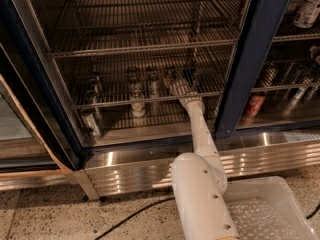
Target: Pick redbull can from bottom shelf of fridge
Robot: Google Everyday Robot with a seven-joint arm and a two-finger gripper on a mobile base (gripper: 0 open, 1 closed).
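The fridge [250, 59] stands with its left door open, showing chrome wire racks. On the bottom shelf [110, 100] stands a row of cans. The slim silver redbull can [170, 75] is toward the right of that row. My gripper [177, 87] reaches in over the shelf's front edge and sits right at the lower part of this can, partly covering it. The white arm [200, 134] runs back from the gripper toward the camera. I cannot make out whether the gripper touches the can.
A darker blue can [190, 73] stands just right of the gripper. Other cans [133, 79] stand to the left, one [138, 107] nearer the front and one [90, 122] low at the left. The ribbed steel base [130, 171] and a white tray [270, 209] lie below.
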